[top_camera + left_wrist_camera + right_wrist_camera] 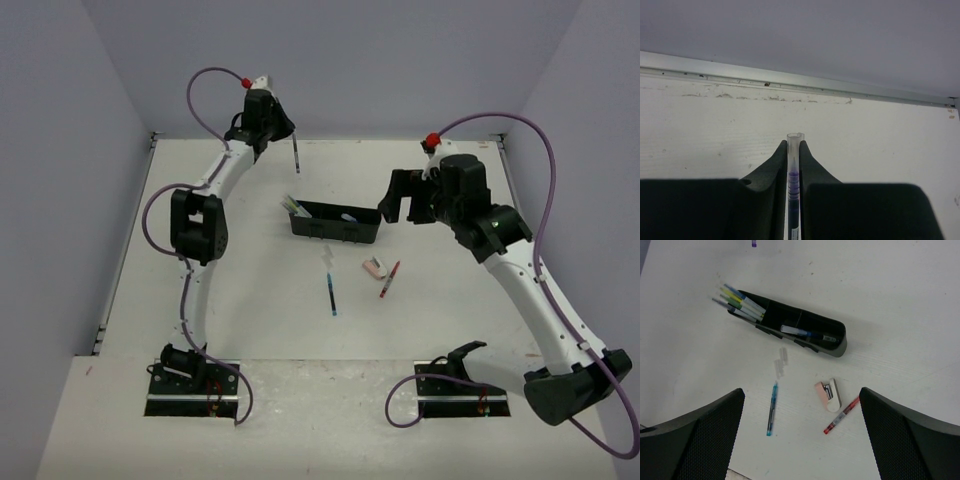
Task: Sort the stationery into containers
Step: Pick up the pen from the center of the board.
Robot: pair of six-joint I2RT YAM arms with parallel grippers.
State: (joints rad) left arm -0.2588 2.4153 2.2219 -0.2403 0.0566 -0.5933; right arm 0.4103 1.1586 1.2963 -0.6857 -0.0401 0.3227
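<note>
L gripper (794, 148) w/ both black fingers pinched tight on a thin clear pen (794, 176), purple ink inside, its open end poking just past the fingertips, over white scuffed table (700, 130); metal rail (790, 80) along far edge, grey wall (800, 30) behind.

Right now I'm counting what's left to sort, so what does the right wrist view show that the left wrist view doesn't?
Only the right wrist view: the black organizer tray with pens in it. Loose on the table lie a blue pen, a red pen and a stapler. The right jaws stand wide open.
Only the left wrist view: the left jaws shut on a clear-barrelled pen, and the metal rail at the table's far edge.
Both: the white table.
</note>
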